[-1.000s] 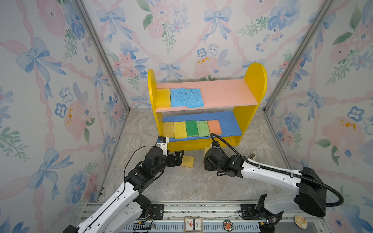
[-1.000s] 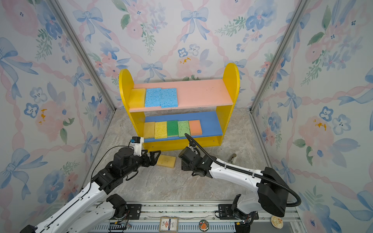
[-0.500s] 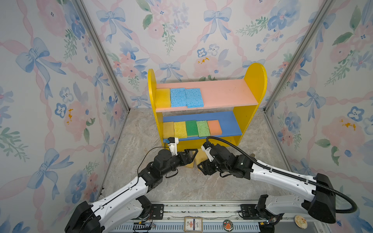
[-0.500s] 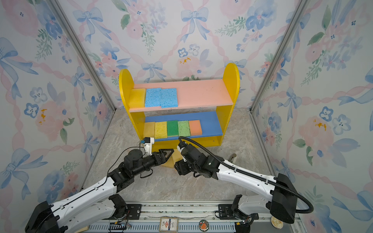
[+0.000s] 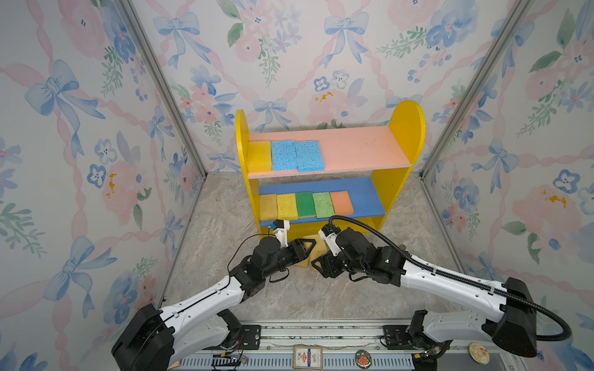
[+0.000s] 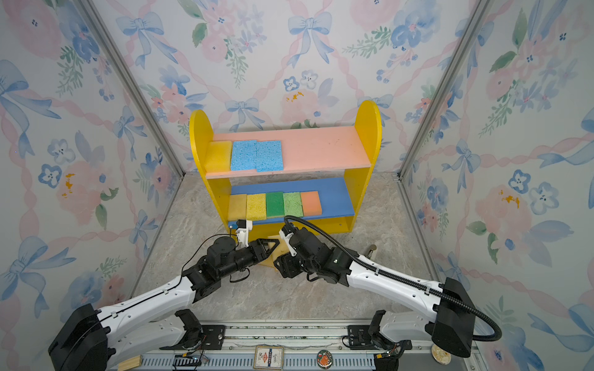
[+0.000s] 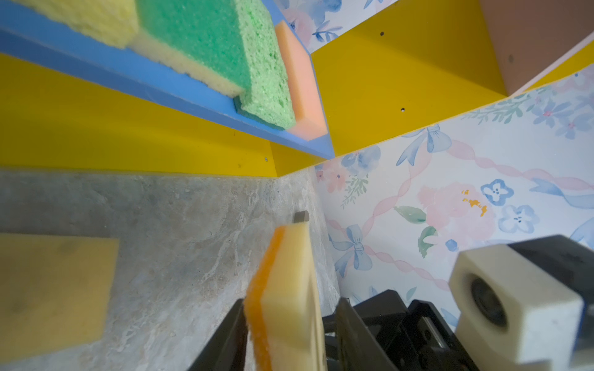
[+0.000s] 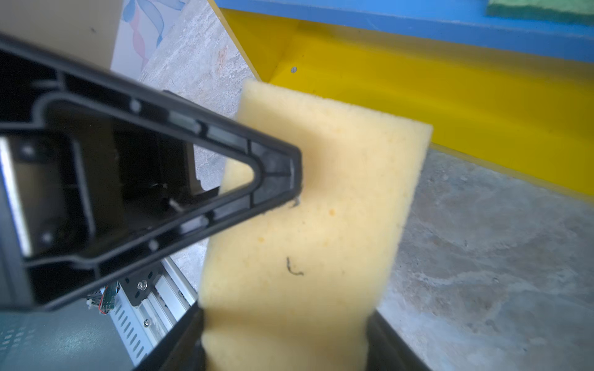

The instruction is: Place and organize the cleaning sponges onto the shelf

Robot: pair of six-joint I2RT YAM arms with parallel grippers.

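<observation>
Shelf (image 5: 406, 128): pink upper board (image 5: 360, 147) carries three sponges (image 5: 283, 155) at left end; blue lower board (image 5: 366, 196), five sponges (image 5: 305, 205) along front edge. Left gripper (image 7: 289, 303) and right gripper (image 8: 286, 321) both clamp yellow sponge (image 8: 305, 225) near shelf base.

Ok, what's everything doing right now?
left end effector: shut on held sponge.
right end effector: shut on held sponge.
held sponge: turned on edge, gripped twice.
floor sponge: lying flat, untouched.
shelf: upright.
shelf sponges: eight, lying flat in rows.
</observation>
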